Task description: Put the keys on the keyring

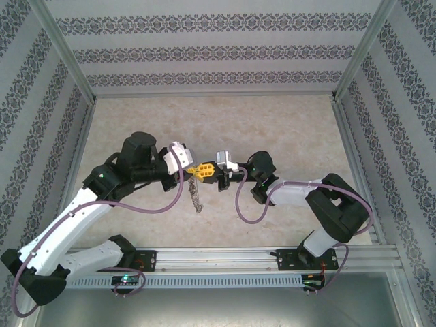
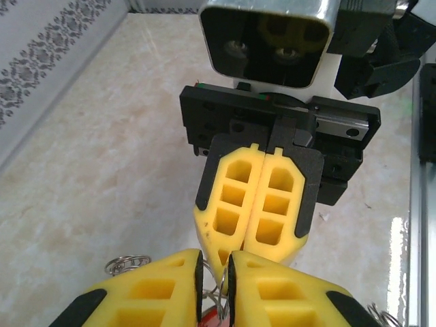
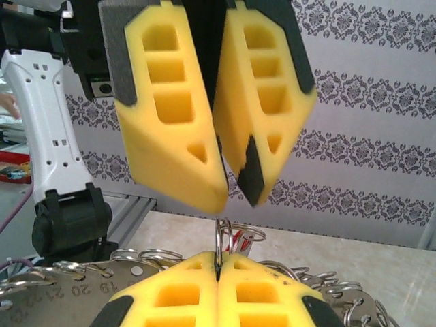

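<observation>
Beige marbled table [image 1: 286, 122] lay boxed in by patterned walls [image 1: 204, 51]. Nearest, a rail [image 1: 225, 259] carried both arm bases, and purple cables [image 1: 158, 208] looped off the arms. Further in, the two arms angled toward each other, their yellow fingers tip to tip over the middle of the table. The right gripper [image 3: 218, 264] was closed, fingers pressed together on a thin wire loop of the keyring [image 1: 197, 196] that stood up out of the pinch. The left gripper [image 3: 235, 197] pointed straight at it, jaws parted a little, tips just at the top of that loop; whether they touched it could not be told. From the pinch the rest of the keyring trailed toward the bases as a silvery, chain-like strand in the top view. In the right wrist view it spread as a numbered metal band fringed with small rings. A red piece [image 3: 238, 240] sat just behind the loop, too small to identify. Beyond the grippers the table ran on to the back wall.
</observation>
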Robot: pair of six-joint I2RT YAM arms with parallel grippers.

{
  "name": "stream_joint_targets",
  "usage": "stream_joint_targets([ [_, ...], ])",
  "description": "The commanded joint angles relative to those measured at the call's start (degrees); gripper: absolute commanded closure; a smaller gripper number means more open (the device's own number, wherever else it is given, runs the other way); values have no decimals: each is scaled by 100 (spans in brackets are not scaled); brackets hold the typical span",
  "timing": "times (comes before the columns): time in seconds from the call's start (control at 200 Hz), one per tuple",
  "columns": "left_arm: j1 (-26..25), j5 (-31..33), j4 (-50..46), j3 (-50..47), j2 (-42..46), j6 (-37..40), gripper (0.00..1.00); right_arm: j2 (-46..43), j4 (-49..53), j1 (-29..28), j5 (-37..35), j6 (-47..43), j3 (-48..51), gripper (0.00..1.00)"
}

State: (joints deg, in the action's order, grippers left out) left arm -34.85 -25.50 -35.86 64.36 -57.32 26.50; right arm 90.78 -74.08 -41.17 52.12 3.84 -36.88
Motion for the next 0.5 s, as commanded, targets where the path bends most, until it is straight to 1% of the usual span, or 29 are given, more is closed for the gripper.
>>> stream_joint_targets([
  [0.0, 21, -245, -147, 70, -23, -64, 81, -183, -528, -51, 81, 109, 83, 100],
  [0.06, 32, -204, -141, 79, -53, -31, 83, -201, -528, -56, 79, 110, 94, 100],
  [0.205, 81, -168, -325, 137, -21, 107, 83, -210, -528, -52, 88, 109, 94, 100],
  [0.24, 99, -198, -380, 149, 3, 126, 80, -219, -528, -46, 98, 117, 86, 100],
  [0.285, 118, -235, -421, 136, 48, 158, 74, -219, -528, -43, 106, 126, 78, 100],
  [0.36, 136, -277, -379, 41, 143, 127, 71, -210, -528, -33, 130, 135, 67, 100],
  [0.415, 145, -322, -393, -33, 185, 140, 71, -200, -528, -27, 158, 144, 58, 100],
  [0.495, 162, -360, -456, -89, 179, 171, 77, -183, -528, -28, 154, 139, 42, 100],
])
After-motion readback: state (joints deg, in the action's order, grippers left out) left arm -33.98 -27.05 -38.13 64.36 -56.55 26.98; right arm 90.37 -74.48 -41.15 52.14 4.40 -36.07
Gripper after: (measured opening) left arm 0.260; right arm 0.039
